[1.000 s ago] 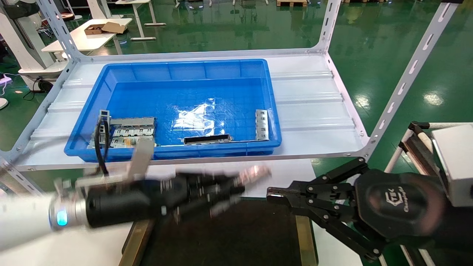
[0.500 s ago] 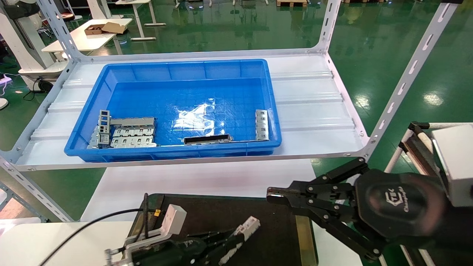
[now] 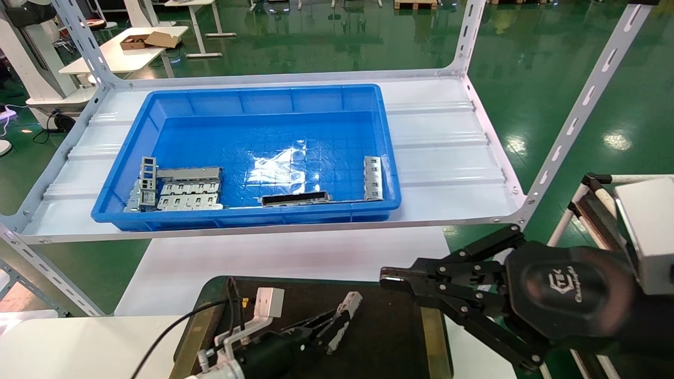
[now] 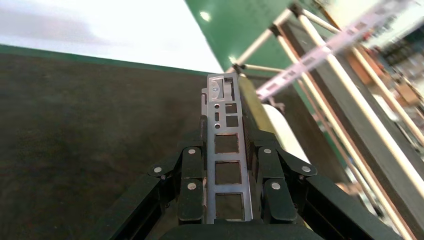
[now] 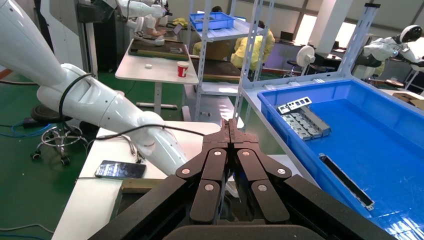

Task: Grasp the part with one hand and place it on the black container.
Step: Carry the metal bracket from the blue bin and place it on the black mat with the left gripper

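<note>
My left gripper (image 3: 329,326) is shut on the part (image 3: 345,313), a small silver-grey strip with square windows, and holds it low over the black container (image 3: 379,347), whose dark floor fills the bottom centre of the head view. In the left wrist view the part (image 4: 225,150) sticks forward between the fingers (image 4: 192,172) of the left gripper (image 4: 227,150), above the container's floor (image 4: 90,130). My right gripper (image 3: 392,279) is shut and empty, hovering over the container's right edge; it also shows in the right wrist view (image 5: 230,132).
A blue bin (image 3: 253,95) sits on the white shelf (image 3: 447,158) behind. It holds grey tabbed plates (image 3: 184,192) at the left, a long dark-slotted bar (image 3: 296,198) and another strip (image 3: 373,178) at the right. White shelf posts (image 3: 579,110) stand at the right.
My left gripper, with the part in it, has swung down from in front of the bin to low over the black container, then a little forward. The right arm has not moved.
</note>
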Controlling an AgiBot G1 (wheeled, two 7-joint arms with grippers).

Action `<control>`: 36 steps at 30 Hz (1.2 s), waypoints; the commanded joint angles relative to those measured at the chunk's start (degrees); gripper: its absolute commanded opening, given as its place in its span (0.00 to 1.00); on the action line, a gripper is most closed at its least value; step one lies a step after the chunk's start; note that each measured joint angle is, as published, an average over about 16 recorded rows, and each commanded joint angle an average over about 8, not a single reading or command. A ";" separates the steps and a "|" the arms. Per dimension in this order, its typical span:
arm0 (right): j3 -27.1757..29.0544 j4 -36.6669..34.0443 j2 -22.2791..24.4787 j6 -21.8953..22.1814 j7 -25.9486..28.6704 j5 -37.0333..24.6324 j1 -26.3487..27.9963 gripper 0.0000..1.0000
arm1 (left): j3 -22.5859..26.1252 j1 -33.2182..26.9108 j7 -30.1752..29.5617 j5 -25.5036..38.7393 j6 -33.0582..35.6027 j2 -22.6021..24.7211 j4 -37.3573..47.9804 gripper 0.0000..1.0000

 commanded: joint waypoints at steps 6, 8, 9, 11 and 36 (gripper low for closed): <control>-0.03 0.00 0.01 0.01 -0.01 0.02 0.01 0.00 | 0.78 0.43 -2.64 1.19 -8.11 3.45 1.26 0.00; -0.03 0.00 0.01 0.01 -0.02 0.02 0.01 0.00 | 0.96 0.42 -3.18 1.38 -9.60 4.20 1.78 0.00; -0.04 0.00 0.02 0.02 -0.02 0.02 0.01 0.00 | 1.03 0.40 -3.43 1.42 -10.24 4.56 2.06 0.00; -0.04 0.00 0.02 0.02 -0.02 0.03 0.01 0.00 | 1.10 0.36 -3.81 1.44 -11.18 5.15 2.54 0.00; -0.13 0.00 0.05 0.06 -0.07 0.09 0.03 0.00 | -0.99 0.05 -1.31 -2.94 -15.30 9.98 8.88 0.00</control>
